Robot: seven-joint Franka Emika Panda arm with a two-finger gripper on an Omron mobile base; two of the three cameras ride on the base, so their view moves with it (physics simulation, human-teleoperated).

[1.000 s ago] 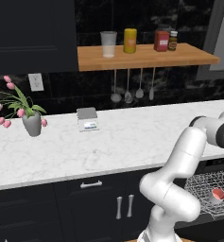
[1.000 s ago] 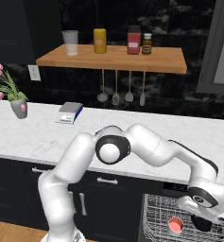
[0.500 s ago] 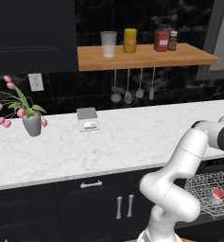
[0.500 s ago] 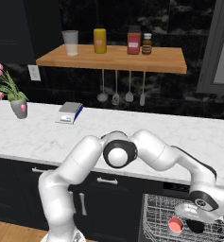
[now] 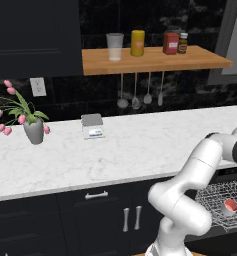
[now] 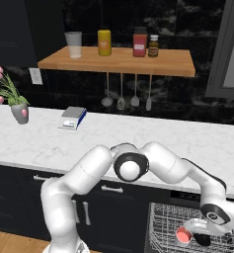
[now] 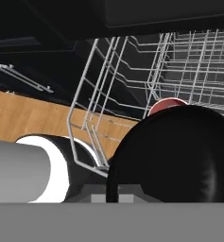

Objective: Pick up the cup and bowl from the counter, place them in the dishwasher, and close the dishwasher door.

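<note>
A light grey wire rack (image 6: 163, 223) stands pulled out of the black dishwasher, under the right end of the white marble counter (image 6: 163, 139). In it lies a red cup (image 6: 182, 236), seen also in the left base view (image 5: 231, 205) and as a red rim (image 7: 166, 104) in the hand view. My gripper (image 6: 204, 235) hangs low over the rack just right of the cup, shut on a black bowl (image 6: 202, 240). The bowl's dark dome (image 7: 179, 156) sits close in front of the hand camera, with the fingertips showing on either side of its rim. The dishwasher door is out of view.
On the counter stand a grey vase of pink flowers (image 5: 34, 131) and a small kitchen scale (image 5: 92, 126). A wooden shelf (image 5: 150, 60) holds jars, with utensils (image 5: 140, 97) hanging beneath. Black cabinets with silver handles (image 5: 97, 195) lie left of the rack.
The arm has sunk a little, bringing the hand and the black bowl lower toward the rack. The red cup has stayed put.
</note>
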